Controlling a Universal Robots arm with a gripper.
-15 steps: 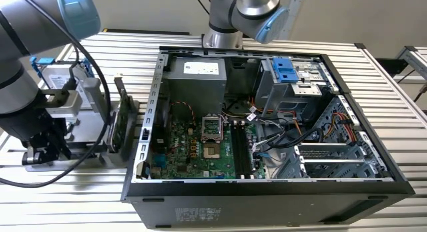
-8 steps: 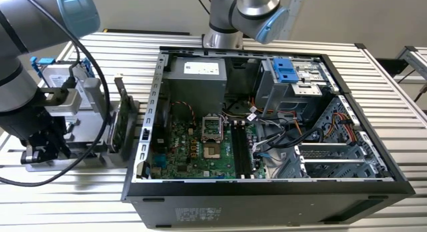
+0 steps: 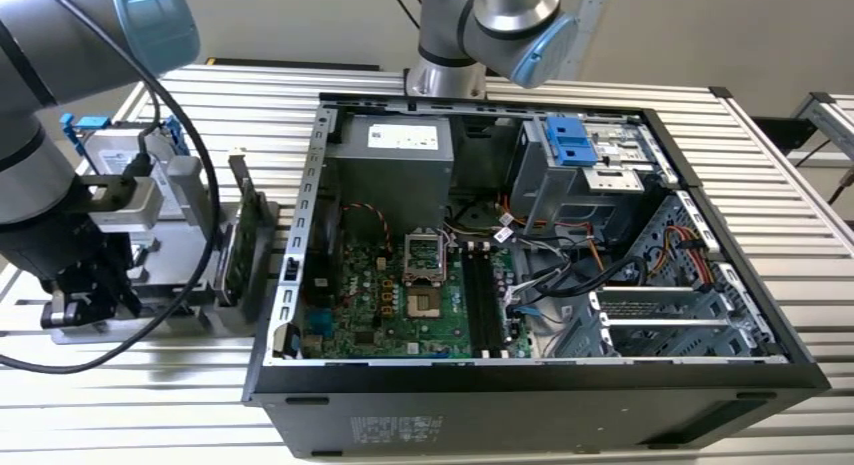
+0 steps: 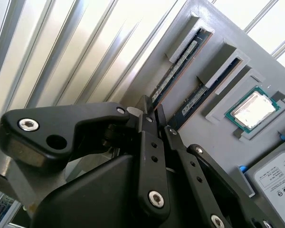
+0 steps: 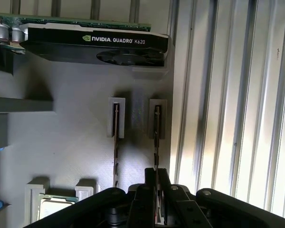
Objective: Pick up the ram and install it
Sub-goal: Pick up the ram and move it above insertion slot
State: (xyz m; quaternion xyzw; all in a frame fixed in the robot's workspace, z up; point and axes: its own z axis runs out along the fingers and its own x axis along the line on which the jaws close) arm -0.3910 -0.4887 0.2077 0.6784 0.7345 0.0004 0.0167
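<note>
Two ram sticks stand on edge in the slots of a grey holder tray (image 5: 76, 123). The ram (image 5: 156, 135) nearest the tray's edge runs down between my fingertips, and my gripper (image 5: 157, 175) is shut on it. In the second wrist view the same ram (image 4: 178, 66) meets my gripper (image 4: 153, 116) at its near end. The other stick (image 5: 116, 142) (image 4: 209, 90) stands free beside it. In the exterior view my gripper (image 3: 87, 305) hangs low over the tray, at the exterior view's left of the open computer case (image 3: 300, 285). The motherboard (image 3: 387, 305) has long black slots (image 3: 483, 295).
A green graphics card (image 5: 95, 45) (image 3: 240, 235) stands in the tray beyond the sticks. A processor chip (image 4: 254, 108) and a silver hard drive (image 4: 275, 175) in a blue frame lie in the same tray. Cables (image 3: 574, 270) crowd the case beside the slots. The slatted metal table (image 3: 160, 405) surrounds everything.
</note>
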